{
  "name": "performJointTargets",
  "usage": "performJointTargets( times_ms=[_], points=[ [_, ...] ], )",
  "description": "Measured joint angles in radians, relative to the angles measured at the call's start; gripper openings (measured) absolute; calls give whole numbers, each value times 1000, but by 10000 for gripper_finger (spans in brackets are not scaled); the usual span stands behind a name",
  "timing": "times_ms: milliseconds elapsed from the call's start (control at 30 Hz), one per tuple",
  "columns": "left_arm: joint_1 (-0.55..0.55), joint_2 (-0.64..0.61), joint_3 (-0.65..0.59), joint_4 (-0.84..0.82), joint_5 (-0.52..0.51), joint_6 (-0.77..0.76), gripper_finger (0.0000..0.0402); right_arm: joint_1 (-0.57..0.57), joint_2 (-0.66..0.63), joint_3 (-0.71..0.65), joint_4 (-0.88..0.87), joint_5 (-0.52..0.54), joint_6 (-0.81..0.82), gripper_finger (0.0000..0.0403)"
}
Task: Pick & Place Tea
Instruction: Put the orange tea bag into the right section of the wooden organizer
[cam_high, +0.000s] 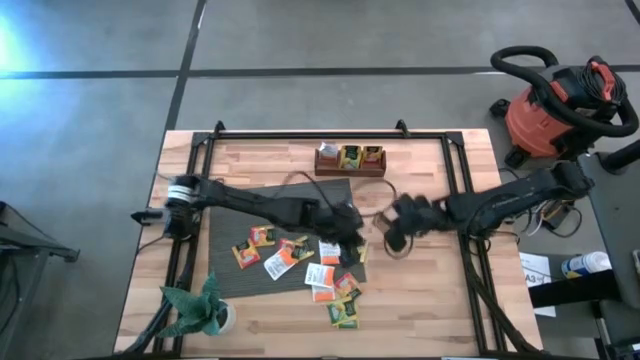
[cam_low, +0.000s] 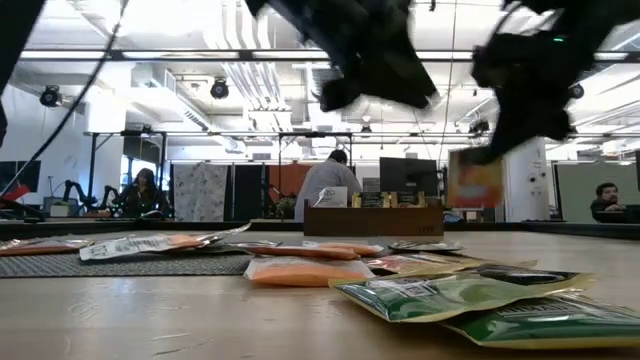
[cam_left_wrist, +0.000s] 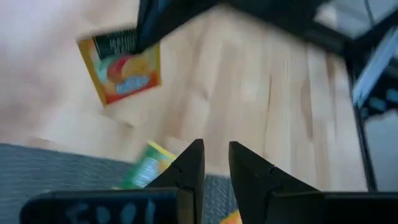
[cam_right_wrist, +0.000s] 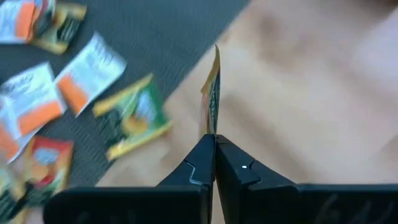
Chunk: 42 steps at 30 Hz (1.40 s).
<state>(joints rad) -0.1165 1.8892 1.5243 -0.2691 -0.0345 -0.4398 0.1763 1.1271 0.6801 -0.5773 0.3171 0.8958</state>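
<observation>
Several small tea packets, orange, white, green and yellow, lie flat on the grey mat (cam_high: 235, 210) and on the wood beside it (cam_high: 345, 300); they also show in the low view (cam_low: 440, 295). My right gripper (cam_high: 392, 232) is shut on an orange-yellow packet (cam_low: 475, 180) above the bare wood right of the mat. The same packet shows in the left wrist view (cam_left_wrist: 124, 71). My left gripper (cam_high: 350, 240) hovers over the mat's right edge, close to the right gripper, its fingers (cam_left_wrist: 214, 168) a little apart and empty. My right gripper pinches the packet between its two fingers at one edge (cam_right_wrist: 212, 129). In its wrist view the packet shows edge-on and sticks out past the fingertips. In the low view it hangs upright below the gripper, lifted clear of the table.
A wooden box (cam_high: 350, 158) with packets standing in it sits at the table's far edge. A potted plant (cam_high: 205, 310) stands at the near left corner. Black frame rails (cam_high: 462, 200) run along the sides. People sit in the room behind (cam_low: 325, 185).
</observation>
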Motion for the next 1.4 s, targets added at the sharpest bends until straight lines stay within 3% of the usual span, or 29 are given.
performJointTargets(
  times_ms=[267,467,733,967,1267,1400],
  points=[
    [8,-317,-271,62,-211,-53,69,-414,25,120,-14,-158,-431,8],
    [17,-498,-514,225,-229,-155,69,-608,143,232,-19,-188,-652,8],
    [19,-632,-724,365,-228,-181,69,-688,348,430,-68,-266,-1028,8],
    [44,-682,-760,375,-229,-142,69,-720,510,579,-248,-266,-1191,8],
    [134,-679,-749,396,-247,-138,69,-819,497,591,-277,-273,-1289,8],
    [173,-679,-749,414,-248,-142,69,-870,495,575,-234,-372,-1301,8]
  ],
)
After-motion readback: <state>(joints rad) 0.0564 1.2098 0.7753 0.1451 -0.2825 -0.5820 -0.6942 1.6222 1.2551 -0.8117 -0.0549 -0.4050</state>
